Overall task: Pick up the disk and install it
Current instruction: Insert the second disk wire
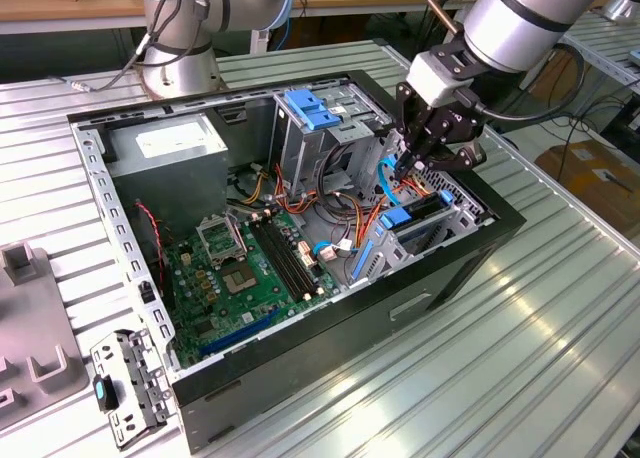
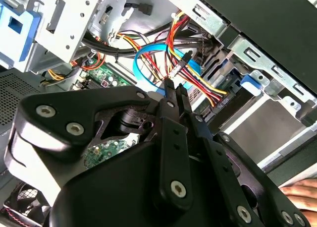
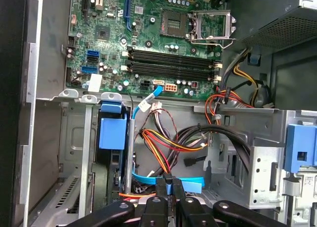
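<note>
The disk (image 1: 398, 218) sits in the bay (image 1: 468, 210) beside the closed jaws.

Arm (image 1: 520, 18): silver-grey tube sections, black joint band, black cable alongside. Gripper (image 1: 412, 161): black linkage plates with silver screws behind slim black fingers (image 2: 174, 95), white mounting block above.

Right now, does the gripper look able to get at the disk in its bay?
Probably yes. The disk sits in its bay with its blue end uncovered, beside the gripper. The coloured wires hang close and may brush it.
</note>
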{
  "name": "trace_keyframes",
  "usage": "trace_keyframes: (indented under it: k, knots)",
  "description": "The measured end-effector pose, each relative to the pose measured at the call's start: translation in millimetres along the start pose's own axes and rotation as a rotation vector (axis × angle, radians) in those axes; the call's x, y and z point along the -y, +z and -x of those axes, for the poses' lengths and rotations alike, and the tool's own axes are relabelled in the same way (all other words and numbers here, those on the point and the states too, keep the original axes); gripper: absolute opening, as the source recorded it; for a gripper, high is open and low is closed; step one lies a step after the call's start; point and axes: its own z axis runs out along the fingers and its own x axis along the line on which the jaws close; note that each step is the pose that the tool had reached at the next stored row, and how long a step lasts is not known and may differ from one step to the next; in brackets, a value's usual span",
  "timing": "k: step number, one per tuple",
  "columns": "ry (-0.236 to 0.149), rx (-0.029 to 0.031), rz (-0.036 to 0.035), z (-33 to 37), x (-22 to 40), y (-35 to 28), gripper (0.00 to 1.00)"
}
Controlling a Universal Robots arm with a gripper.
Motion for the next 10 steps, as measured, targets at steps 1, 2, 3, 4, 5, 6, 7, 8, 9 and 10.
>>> trace_keyframes:
  k: [1,2,3,4,5,6,7,8,9,10]
  knots:
    - [0.0,0.0001,0.0,0.0,0.0,0.0,0.16]
    - [0.0,0.0003,-0.0001,0.0,0.0,0.0,0.16]
    - [0.0,0.0012,-0.0001,0.0,0.0,0.0,0.16]
    - [0.0,0.0024,-0.0002,-0.1,0.0,0.0,0.16]
    - [0.0,0.004,-0.0003,-0.1,0.0,0.0,0.16]
    - [0.0,0.0064,-0.0004,-0.2,0.0,0.1,0.16]
    - [0.0,0.0092,-0.0006,-0.3,0.0,0.0,0.16]
    - [0.0,0.014,-0.001,-0.6,0.0,-0.1,0.16]
    - [0.0,0.0227,-0.0018,-1.3,-0.1,-0.2,0.16]
    - [0.0,0.0316,-0.0027,-2.1,-0.1,-0.3,0.16]
